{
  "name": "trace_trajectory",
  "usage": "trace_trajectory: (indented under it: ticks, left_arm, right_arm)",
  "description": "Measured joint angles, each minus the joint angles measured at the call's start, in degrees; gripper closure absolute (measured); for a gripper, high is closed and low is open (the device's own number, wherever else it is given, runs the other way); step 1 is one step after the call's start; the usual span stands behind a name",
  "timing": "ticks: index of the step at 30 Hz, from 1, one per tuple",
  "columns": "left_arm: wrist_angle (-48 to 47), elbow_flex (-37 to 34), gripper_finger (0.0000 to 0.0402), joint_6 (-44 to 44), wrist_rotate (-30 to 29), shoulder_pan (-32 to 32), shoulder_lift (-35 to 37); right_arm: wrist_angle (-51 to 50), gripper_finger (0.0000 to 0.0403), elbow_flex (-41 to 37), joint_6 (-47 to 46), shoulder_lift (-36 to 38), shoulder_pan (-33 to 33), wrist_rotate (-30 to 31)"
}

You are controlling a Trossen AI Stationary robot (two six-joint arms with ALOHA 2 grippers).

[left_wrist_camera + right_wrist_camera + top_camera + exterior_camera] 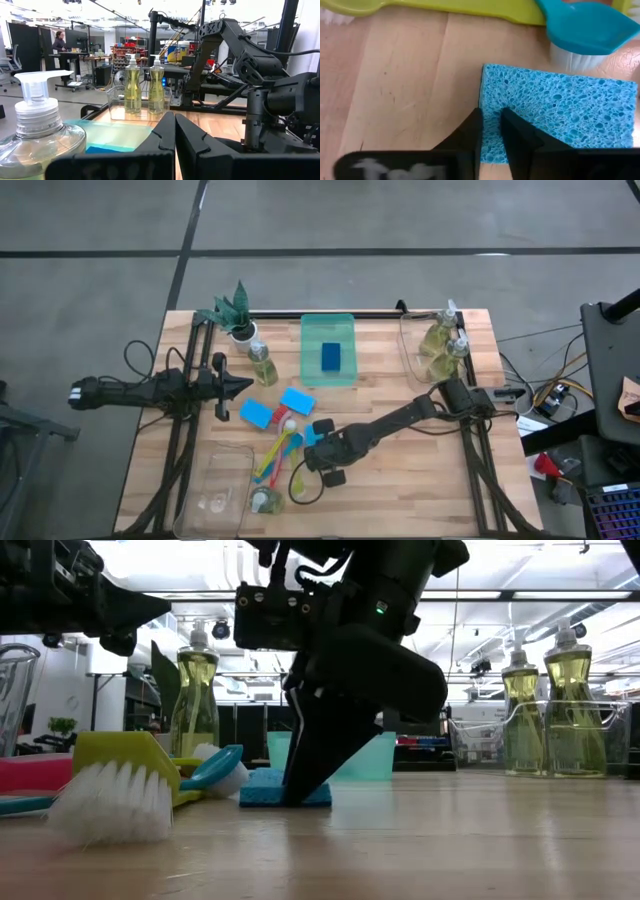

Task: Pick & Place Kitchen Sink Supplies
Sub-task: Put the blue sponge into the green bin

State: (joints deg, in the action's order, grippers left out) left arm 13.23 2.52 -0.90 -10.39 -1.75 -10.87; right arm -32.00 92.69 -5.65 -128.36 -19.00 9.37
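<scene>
Blue sponge (560,115) flat on the wooden table (395,80), just beside the brush pile (280,455), its edge pinched by the right gripper (491,131); left gripper (174,131) pressed together, well apart from it.

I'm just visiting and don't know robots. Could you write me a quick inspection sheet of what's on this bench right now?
Surface: wooden table, no spills seen.
Job's things: three blue sponges loose, one under the right pincer; another sponge in the green tray; brushes heaped at the front; soap bottles in a clear tray.
Clutter: potted plant; empty clear tray.
Grippers: right pincer closing on the sponge's edge; left pincer shut, empty, waiting at the left.
Cables: bundle off the table's right side.
Surroundings: person at a far desk.
</scene>
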Motion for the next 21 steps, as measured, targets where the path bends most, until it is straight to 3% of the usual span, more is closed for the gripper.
trace_trajectory:
  ticks: [3,10,21]
  left_arm:
    - [0.0,0.0,0.0399,0.0,0.0,0.0,0.0]
    - [0.0,0.0,0.0399,0.0,0.0,0.0,0.0]
    - [-0.2,0.0,0.0399,0.0,0.0,0.0,0.0]
  right_arm:
    - [-0.1,0.0386,-0.1,0.0,0.5,0.0,-0.2]
    - [-1.5,0.0394,-0.4,0.5,3.0,0.0,1.2]
    - [-13.6,0.0395,5.9,5.2,7.6,0.0,15.0]
